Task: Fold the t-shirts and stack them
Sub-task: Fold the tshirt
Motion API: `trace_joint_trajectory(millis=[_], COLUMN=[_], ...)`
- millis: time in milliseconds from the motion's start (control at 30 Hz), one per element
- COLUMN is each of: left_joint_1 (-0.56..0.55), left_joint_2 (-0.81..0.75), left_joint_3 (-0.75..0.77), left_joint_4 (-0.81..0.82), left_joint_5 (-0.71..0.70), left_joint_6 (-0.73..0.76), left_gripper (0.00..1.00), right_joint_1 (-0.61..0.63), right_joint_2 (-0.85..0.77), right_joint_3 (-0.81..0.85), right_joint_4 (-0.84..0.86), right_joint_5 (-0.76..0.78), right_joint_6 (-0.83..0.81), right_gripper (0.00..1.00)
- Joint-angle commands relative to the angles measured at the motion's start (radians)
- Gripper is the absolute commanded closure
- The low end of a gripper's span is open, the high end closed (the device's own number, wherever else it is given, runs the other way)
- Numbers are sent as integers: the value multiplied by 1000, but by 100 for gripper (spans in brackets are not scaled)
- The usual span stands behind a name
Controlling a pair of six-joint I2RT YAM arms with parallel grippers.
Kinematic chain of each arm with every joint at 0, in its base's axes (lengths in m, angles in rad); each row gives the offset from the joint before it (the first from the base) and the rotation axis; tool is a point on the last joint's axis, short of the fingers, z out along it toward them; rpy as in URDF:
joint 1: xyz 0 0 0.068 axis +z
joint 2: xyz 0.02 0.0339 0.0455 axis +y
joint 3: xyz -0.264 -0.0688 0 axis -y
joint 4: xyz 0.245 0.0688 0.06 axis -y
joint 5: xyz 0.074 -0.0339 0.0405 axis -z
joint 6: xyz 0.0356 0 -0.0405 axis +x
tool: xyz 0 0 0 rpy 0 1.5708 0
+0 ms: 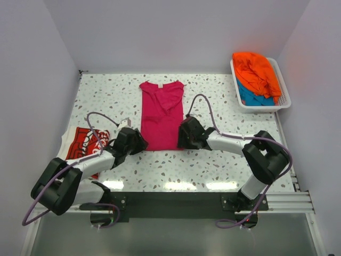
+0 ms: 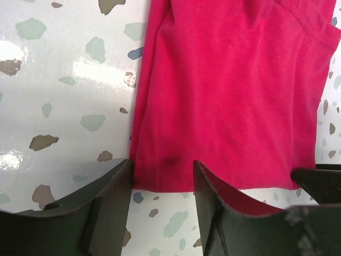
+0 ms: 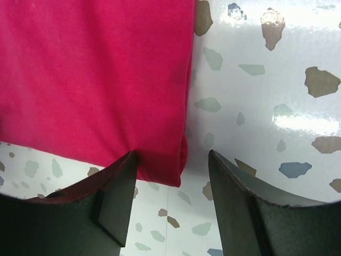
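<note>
1. The magenta-pink t-shirt (image 1: 161,117) lies flat mid-table, already narrowed into a long strip. Its collar is at the far end and its hem at the near end.
2. The left gripper (image 2: 162,161) is down at the near-left hem corner with its fingers spread. The cloth corner sits in the gap, but nothing is pinched yet.
3. The right gripper (image 3: 172,152) is in the same position at the near-right corner. It's spread too, with the doubled edge between the fingers and not clamped.
4. Biggest risk, I'd say: the strip is layered, so a shallow pinch could catch only the top layer. The rest would then stay behind when the hem is lifted.
5. If one side bites and the other slips, the fold will probably go skewed (this cloth looks pretty floppy).
6. The fingers are right down at the table (image 1: 106,96), so closing could just push the corner away and bunch it up.
7. The red t-shirt (image 1: 85,141) with white lettering lies near-left, partly under the left arm. A sweep of that arm could drag it.
8. The right arm's purple cable (image 1: 200,98) loops beside the shirt's right edge, so it might snag.
9. Count: four t-shirts in all, with one magenta-pink and one red on the table. The orange t-shirt (image 1: 258,72) sits on top of the teal-blue t-shirt (image 1: 250,97) in the one white basket (image 1: 285,90), far right. There are two grippers.
</note>
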Motion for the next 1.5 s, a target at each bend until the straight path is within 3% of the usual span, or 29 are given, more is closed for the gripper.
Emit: trace_joint_trajectory(millis=[0, 67, 167, 200, 233, 367, 567, 800, 833, 867, 900, 933, 967, 1033, 1133, 1200, 1333, 1467], left_joint_1=[8, 9, 8, 9, 9, -12, -64, -143, -150, -150, -150, -152, -152, -152, -152, -150, -144, -103], left_joint_2=[44, 64, 73, 70, 58, -20, -256, -519, -531, -540, -554, -562, -569, -605, -605, -558, -395, -214], left_joint_3=[-26, -28, -26, -17, -13, 0, -57, -135, -138, -141, -140, -137, -123, -79, -19, 59, 179, 250], left_joint_4=[19, 26, 27, 17, 4, -104, -370, -542, -552, -565, -572, -574, -582, -599, -599, -580, -461, -280], left_joint_5=[5, 3, 14, 28, 32, 31, 46, 103, 112, 123, 156, 169, 187, 189, 169, 97, 5, 54], left_joint_6=[17, 16, 19, 20, 22, 5, -87, -193, -192, -185, -179, -160, -149, -126, -100, -72, -14, -18], left_gripper=[49, 60, 85, 91, 100, 100, 100, 100, 99, 93, 76, 66, 59, 40, 39, 39, 43, 48], right_joint_1=[-2, 0, -5, -7, -8, -8, 3, 82, 104, 107, 107, 107, 108, 105, 102, 78, -83, -141], right_joint_2=[7, 22, 35, 29, 21, -48, -263, -528, -548, -588, -603, -622, -648, -657, -611, -500, -214, 118], right_joint_3=[-24, -17, 3, 6, 6, -23, -214, -391, -395, -403, -405, -400, -374, -298, -184, -57, 175, 545], right_joint_4=[30, 38, 29, 17, 9, -66, -106, -217, -227, -246, -255, -263, -282, -316, -327, -263, -99, -82], right_joint_5=[-1, -10, -17, -19, -24, -33, -128, -136, -136, -134, -136, -134, -128, -75, 53, 64, -66, -154], right_joint_6=[39, 42, 33, 30, 18, -18, 1, 79, 85, 90, 94, 93, 90, 65, -2, -82, -191, -271], right_gripper=[41, 46, 67, 80, 84, 100, 100, 99, 94, 81, 73, 64, 47, 35, 35, 37, 62, 74])
